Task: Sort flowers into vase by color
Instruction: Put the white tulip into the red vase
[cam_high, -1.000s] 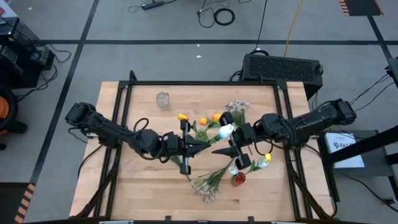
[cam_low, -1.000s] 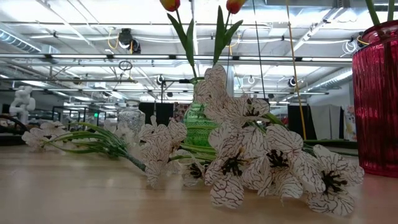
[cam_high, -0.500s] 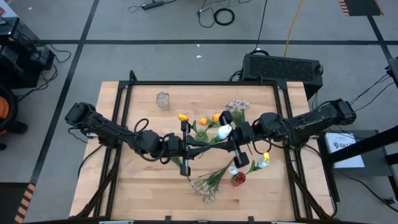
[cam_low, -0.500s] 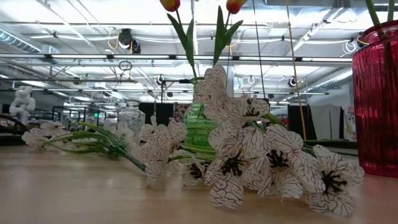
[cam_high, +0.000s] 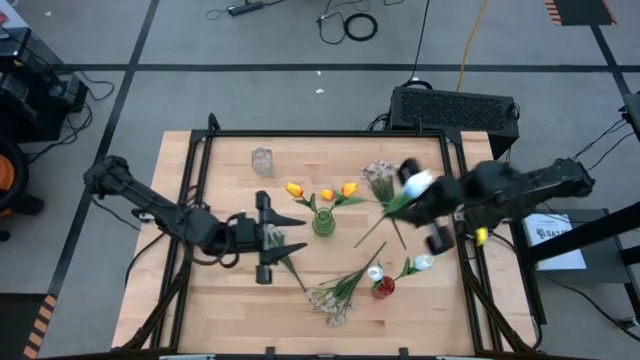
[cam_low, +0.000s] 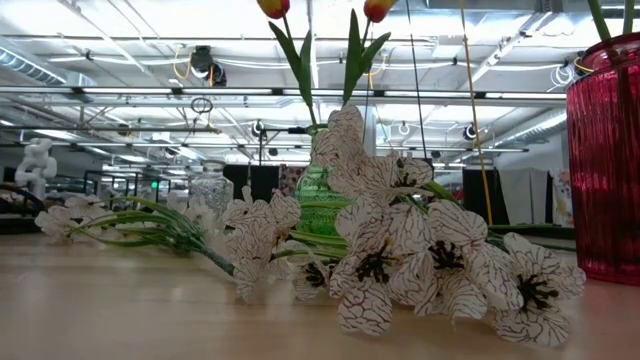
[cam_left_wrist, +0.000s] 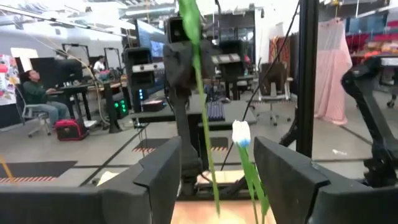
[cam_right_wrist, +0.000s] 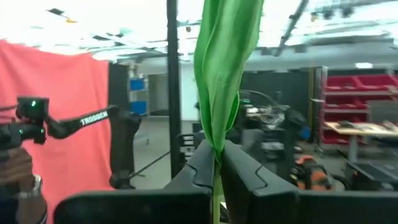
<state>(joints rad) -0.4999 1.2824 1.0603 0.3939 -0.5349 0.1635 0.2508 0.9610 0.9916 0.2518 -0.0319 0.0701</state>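
right gripper (cam_high: 432, 212), at the right of the high view, pinches the green stem of a white tulip (cam_high: 416, 182) (leaf squeezed between its fingers (cam_right_wrist: 239, 177)), bloom above the tabletop (cam_high: 210, 300). left gripper (cam_high: 285, 232), left of centre, has its fingers spread, holding nothing. orange tulips (cam_high: 322, 194) stand in the green vase (cam_high: 323, 222) at centre; pale sprays (cam_high: 332, 296) lie just beside the red vase (cam_high: 382, 287), lower centre.

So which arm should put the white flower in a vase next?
The right arm, probably: its right gripper is shut on the white tulip, while the left gripper is open and holds nothing.
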